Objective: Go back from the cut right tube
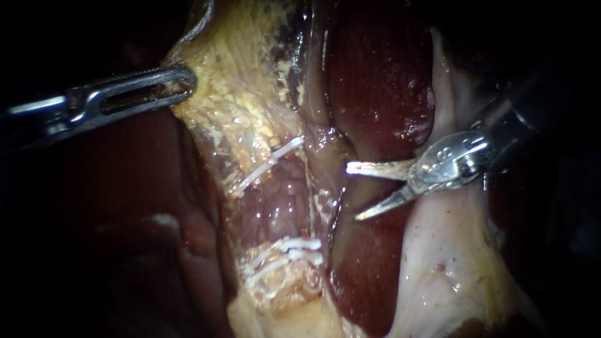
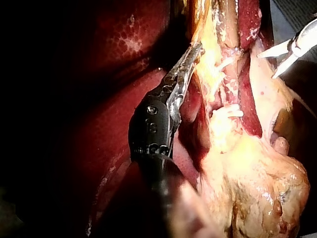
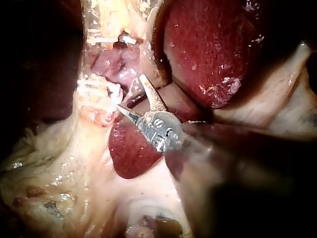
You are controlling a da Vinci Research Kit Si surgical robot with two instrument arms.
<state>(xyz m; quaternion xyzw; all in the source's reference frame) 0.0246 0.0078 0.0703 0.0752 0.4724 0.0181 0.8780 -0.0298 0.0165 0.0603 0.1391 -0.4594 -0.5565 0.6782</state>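
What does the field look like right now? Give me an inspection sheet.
Surface: liver, dark red, behind the tube.
Job's things: tube bearing white clips, two above, four below; cut between them.
Clutter: nothing seen.
Instruments: left instrument jaws shut on fatty tissue; right instrument blades open, clear of the tube.
Cables: nothing seen.
Surroundings: pale tissue under the right instrument; darkness beyond.

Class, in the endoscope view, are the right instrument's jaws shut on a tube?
No: the right instrument has its jaws apart, gripping nothing.
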